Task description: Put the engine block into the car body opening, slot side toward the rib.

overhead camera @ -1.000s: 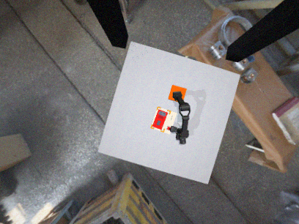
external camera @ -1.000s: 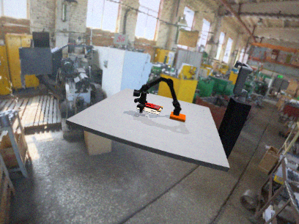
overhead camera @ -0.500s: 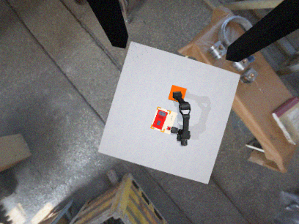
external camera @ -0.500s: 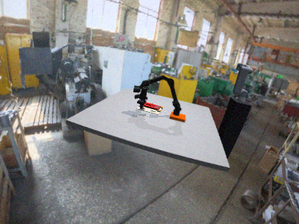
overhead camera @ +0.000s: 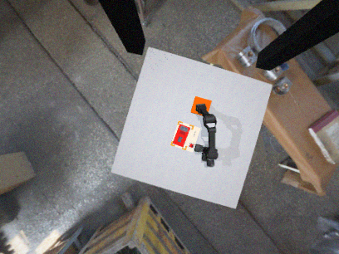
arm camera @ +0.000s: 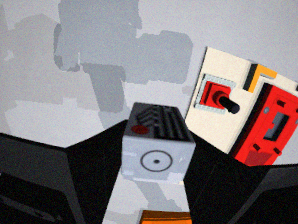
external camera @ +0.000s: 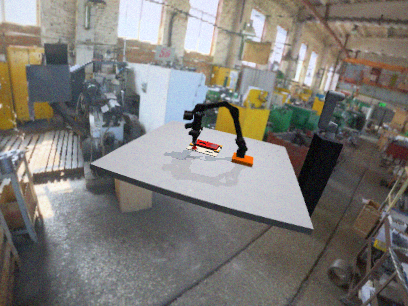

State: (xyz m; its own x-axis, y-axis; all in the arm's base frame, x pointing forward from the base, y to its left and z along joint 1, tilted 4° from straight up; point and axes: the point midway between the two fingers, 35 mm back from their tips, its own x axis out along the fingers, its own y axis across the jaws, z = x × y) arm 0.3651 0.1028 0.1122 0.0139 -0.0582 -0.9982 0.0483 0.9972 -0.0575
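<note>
The engine block is a light grey box with a ringed dot on its side, dark ribs and a dark red spot on top. My gripper is shut on it, one black finger on each side. Whether the block touches the table is not clear. The red car body lies to the right in the wrist view, cut off by the frame and partly hidden by the right finger. A grey recess shows in it. The rib cannot be made out.
The cream board carries the car body, orange corner brackets and a red square block with a black peg, close to my right finger. The orange base plate of the arm stands on the grey table.
</note>
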